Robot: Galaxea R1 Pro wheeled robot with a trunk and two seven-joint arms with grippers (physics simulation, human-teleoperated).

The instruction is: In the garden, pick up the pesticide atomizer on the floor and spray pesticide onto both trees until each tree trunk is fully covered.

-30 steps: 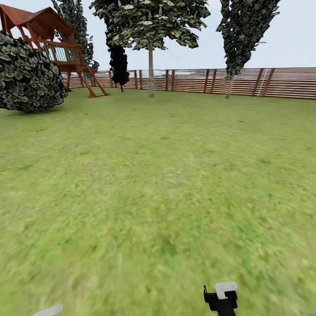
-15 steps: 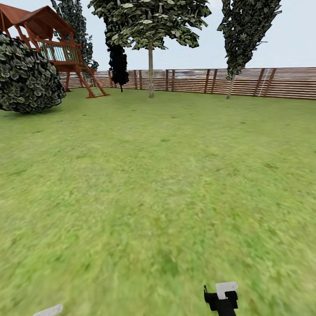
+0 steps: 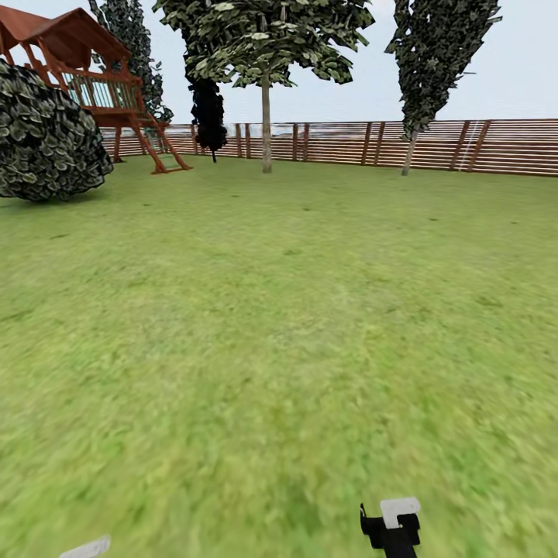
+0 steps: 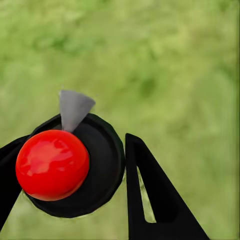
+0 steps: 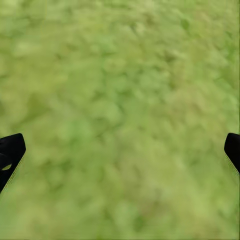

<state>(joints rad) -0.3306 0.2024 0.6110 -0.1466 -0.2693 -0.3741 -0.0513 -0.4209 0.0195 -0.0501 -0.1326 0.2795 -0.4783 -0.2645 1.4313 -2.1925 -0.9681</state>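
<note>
The pesticide atomizer (image 4: 52, 164) has a glossy red ball top, a round black body and a grey cone nozzle. My left gripper (image 4: 75, 140) is shut on it, with black fingers (image 4: 145, 195) on either side, above blurred grass. My right gripper (image 5: 120, 145) is open, with only lawn between its tips. Far across the garden lawn (image 3: 279, 310) stand two trees. One has a pale trunk (image 3: 266, 128) under a broad crown. The other (image 3: 434, 70) is narrow, with its trunk (image 3: 408, 155) by the fence. No white specks show on either trunk.
A brown slat fence (image 3: 480, 146) closes the far side. A large round bush (image 3: 46, 136) and a red wooden play tower (image 3: 93, 77) stand at the back left, with dark trees (image 3: 209, 112) behind. A black and white arm part (image 3: 391, 527) shows at the bottom edge.
The whole head view has drifted slightly, with bush and play tower sliding left, so the camera has moved. Both grippers keep their places in the picture.
</note>
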